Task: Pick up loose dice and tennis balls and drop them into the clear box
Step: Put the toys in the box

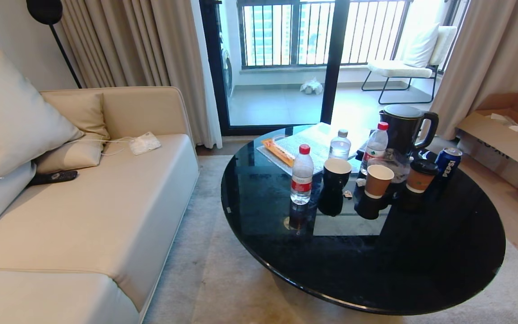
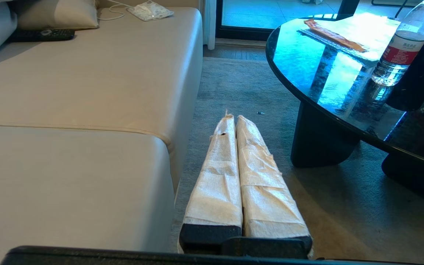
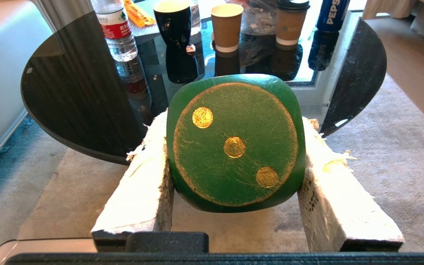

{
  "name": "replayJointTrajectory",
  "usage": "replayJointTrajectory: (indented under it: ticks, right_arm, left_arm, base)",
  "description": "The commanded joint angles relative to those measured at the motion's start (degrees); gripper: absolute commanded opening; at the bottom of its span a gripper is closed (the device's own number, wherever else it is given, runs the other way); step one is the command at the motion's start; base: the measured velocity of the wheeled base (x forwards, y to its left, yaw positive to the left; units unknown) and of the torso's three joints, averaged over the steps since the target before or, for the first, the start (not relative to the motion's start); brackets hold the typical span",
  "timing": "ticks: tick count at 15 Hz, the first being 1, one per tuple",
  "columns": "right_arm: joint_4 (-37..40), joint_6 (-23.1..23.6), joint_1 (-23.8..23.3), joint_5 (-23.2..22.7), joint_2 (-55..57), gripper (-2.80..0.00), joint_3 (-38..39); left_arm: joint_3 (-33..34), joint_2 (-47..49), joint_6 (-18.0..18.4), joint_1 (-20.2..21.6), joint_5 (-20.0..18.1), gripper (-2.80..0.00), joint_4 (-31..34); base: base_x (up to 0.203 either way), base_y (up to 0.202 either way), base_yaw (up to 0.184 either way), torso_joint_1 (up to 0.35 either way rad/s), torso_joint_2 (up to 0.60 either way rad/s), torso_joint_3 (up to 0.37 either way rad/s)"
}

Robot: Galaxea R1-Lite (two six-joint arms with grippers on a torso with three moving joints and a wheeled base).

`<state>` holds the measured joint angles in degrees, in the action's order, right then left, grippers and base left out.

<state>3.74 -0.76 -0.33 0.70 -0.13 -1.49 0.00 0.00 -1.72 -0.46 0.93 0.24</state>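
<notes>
The right gripper (image 3: pixel 234 154) was clamped on the green die (image 3: pixel 236 143), which sat squarely between its two white-wrapped fingers (image 3: pixel 142 184) (three gold pips facing the camera). The left gripper (image 2: pixel 234 121) had its wrapped fingers pressed together, holding nothing, above the carpet (image 2: pixel 256 88) between the beige sofa (image 2: pixel 87 92) and the round black glass table (image 1: pixel 421 252). On the table stood water bottles (image 1: pixel 302 175), paper cups (image 1: pixel 378 180), a black mug (image 1: pixel 336 173), a Pepsi can (image 1: pixel 448 164) and a dark kettle (image 1: pixel 405 128). Beyond it lay a balcony door and curtains.
</notes>
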Motion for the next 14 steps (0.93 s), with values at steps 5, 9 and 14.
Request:
replayJointTrajectory:
  ticks: [5,9,14]
  right_arm:
    - [0.0,0.0,0.0,0.0,0.1,-2.8,0.0]
    - [0.0,0.0,0.0,0.0,0.1,-2.8,0.0]
    - [0.0,0.0,0.0,0.0,0.1,-2.8,0.0]
  left_arm:
    - [0.0,0.0,-0.1,0.0,0.0,-2.8,0.0]
    - [0.0,0.0,0.0,0.0,0.0,-2.8,-0.1]
    - [0.0,0.0,0.0,0.0,0.0,-2.8,-0.1]
  base:
    - [0.0,0.0,0.0,0.0,0.0,0.0]
    - [-0.144,0.0,0.0,0.002,0.0,0.004]
    - [-0.183,0.0,-0.001,0.002,0.0,0.002]
